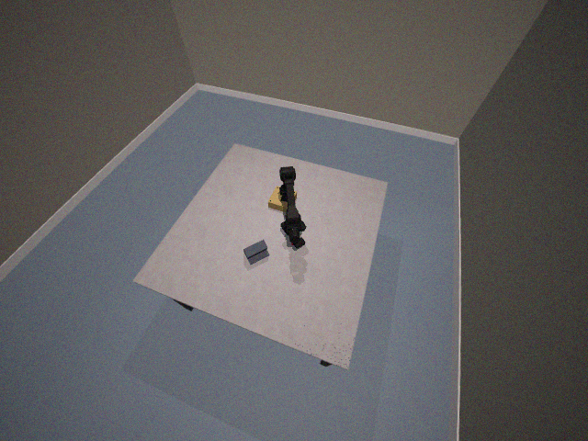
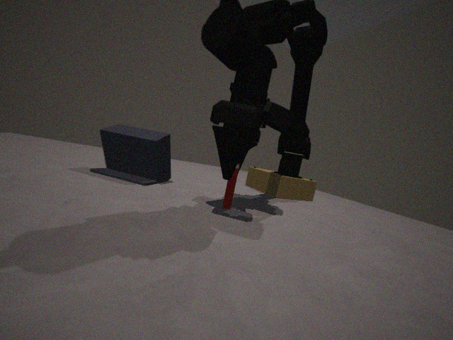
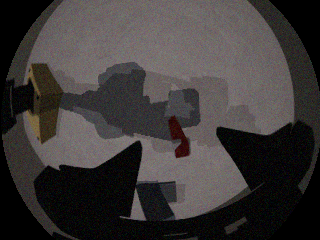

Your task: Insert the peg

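A red peg [image 2: 229,193] [image 3: 184,149] stands on the table; in the top view only a speck of red shows at the gripper. My gripper [image 2: 233,173] [image 3: 180,138] is open, pointing down, with its fingertips at the height of the peg's upper part. In the wrist view the peg appears in the gap between the two fingertips, with nothing gripped. The dark blue-grey sloped panel [image 1: 255,249] [image 2: 135,155] [image 3: 156,201] stands to one side of the peg. Its hole cannot be made out in any view.
The yellow base block [image 1: 277,200] [image 2: 296,188] [image 3: 48,102] sits under the arm's foot, behind the peg in the exterior view. The arm's shadow falls over the table [image 1: 213,237] around the peg. The panel has a low flat foot plate on the table.
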You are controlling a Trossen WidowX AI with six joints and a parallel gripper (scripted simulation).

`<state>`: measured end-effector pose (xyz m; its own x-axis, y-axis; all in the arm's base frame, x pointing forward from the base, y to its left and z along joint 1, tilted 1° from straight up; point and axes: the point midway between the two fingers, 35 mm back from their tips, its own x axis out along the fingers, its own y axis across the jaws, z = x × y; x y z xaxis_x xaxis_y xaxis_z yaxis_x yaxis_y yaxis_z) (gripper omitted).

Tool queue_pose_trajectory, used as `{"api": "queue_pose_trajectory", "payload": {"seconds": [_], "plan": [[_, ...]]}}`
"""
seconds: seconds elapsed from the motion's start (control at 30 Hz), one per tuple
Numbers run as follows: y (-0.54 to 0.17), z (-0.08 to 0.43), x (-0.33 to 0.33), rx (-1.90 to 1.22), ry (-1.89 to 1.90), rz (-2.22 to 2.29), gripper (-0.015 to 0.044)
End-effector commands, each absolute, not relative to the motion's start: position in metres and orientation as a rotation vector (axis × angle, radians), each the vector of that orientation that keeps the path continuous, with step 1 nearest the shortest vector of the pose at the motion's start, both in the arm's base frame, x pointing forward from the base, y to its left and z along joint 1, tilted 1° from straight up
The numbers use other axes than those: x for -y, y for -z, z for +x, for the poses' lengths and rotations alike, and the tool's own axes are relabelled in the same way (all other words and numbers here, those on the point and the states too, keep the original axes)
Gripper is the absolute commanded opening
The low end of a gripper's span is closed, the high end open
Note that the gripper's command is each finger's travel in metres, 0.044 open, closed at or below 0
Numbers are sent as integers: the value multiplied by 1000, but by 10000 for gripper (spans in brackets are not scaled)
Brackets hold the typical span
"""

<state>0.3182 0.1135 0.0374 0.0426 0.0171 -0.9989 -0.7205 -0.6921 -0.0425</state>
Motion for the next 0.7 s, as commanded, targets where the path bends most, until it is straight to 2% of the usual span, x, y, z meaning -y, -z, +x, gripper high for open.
{"api": "queue_pose_trajectory", "payload": {"seconds": [0.0,0.3,0.67], "plan": [[-28,316,-114,-708,-1717,-1761,440],[-21,316,-114,-708,-1717,-1761,440],[-24,317,-113,-712,-1709,-1765,151]]}}
